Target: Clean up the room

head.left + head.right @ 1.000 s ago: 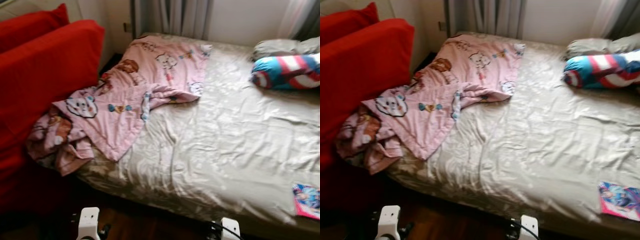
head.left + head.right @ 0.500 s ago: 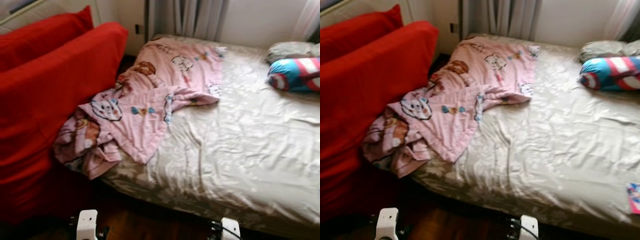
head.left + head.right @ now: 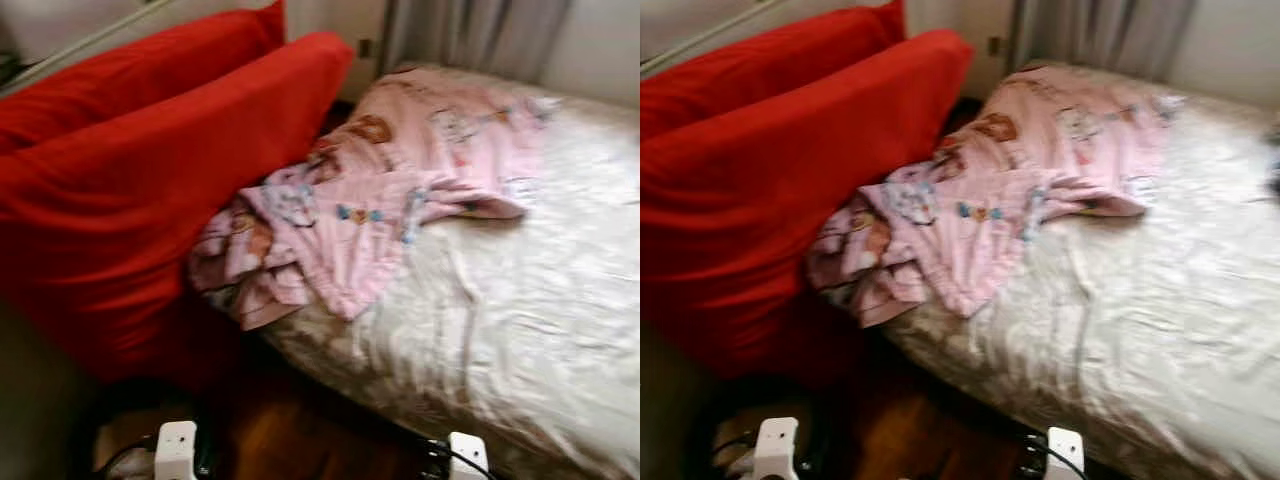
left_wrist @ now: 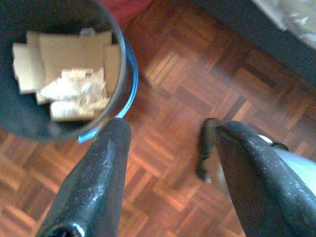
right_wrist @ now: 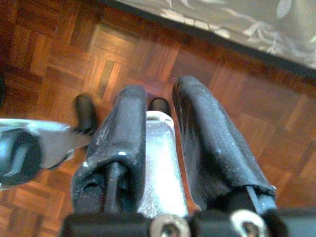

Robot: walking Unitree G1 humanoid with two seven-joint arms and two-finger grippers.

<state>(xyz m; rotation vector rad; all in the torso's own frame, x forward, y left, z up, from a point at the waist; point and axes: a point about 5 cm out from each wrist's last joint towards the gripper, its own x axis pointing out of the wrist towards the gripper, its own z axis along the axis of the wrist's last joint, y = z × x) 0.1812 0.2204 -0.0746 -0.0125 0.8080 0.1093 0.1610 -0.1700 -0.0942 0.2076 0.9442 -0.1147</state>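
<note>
On the champagne satin-sheeted bed (image 3: pixel 520 300), a crumpled pink cartoon-print blanket (image 3: pixel 400 190) sprawls centre-frame, seemingly next to tidy; left gripper (image 4: pixel 168 143) gapes empty, right gripper (image 5: pixel 160 128) nearly closed, empty.

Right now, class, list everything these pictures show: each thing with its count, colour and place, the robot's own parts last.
Folded mattress: one, red, standing at the bed's left side.
Blanket: one, pink with cartoon prints, crumpled over the bed's left part, its end hanging off the corner.
Bed sheet: one, shiny beige, covering the bed.
Curtain: one, grey, behind the bed.
Bin: one, dark with a blue rim, on the floor, holding cardboard scraps.
Floor: brown wood parquet.
Left gripper: black fingers apart, above the floor beside the bin.
Right gripper: black fingers close together, above the floor near the bed's edge.
</note>
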